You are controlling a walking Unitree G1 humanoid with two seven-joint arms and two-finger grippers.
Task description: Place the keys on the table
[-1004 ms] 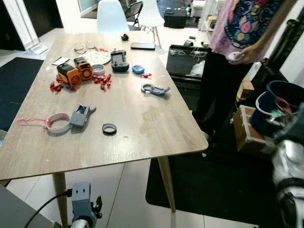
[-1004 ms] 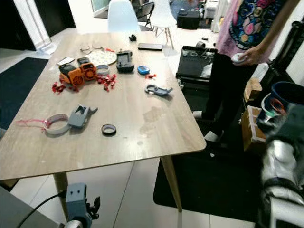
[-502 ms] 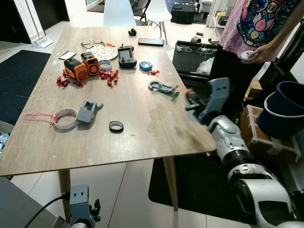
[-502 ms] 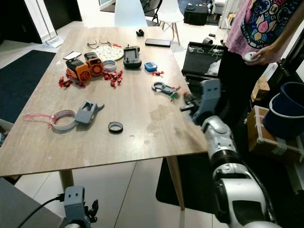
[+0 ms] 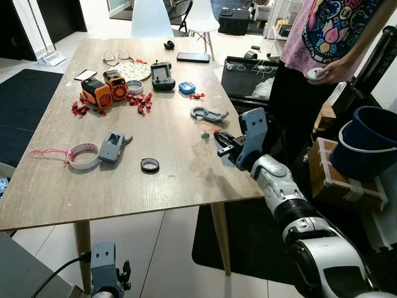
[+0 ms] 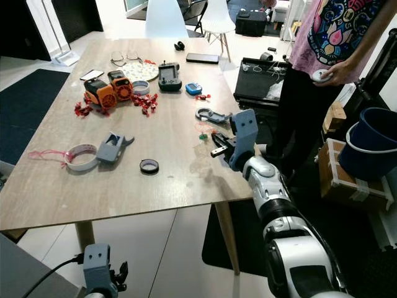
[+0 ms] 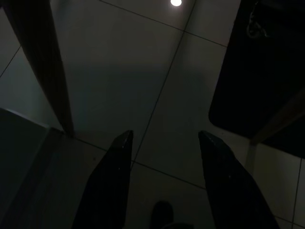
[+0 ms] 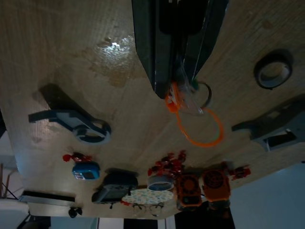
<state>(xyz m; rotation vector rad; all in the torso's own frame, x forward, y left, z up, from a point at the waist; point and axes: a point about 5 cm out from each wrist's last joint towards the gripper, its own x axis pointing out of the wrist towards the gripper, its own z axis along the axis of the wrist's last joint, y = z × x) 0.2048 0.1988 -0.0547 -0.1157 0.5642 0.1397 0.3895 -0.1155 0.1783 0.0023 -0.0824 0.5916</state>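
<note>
My right gripper reaches in over the right side of the wooden table, just above its top. It is shut on the keys, a small bunch with a green tag and an orange loop that hangs past the fingertips toward the wood. In the left eye view the keys show just ahead of the gripper, low over the table or touching it; I cannot tell which. My left gripper hangs idle and open below the table's near edge, over the tiled floor.
A grey hooked tool lies just beyond the keys. A black tape ring, a grey dispenser and orange devices lie further left. A person stands at the right edge, beside a blue bucket.
My right arm has swung up from the right side, crossed the table's edge and moved left and lower, carrying the keys over the tabletop. The left arm has stayed put.
</note>
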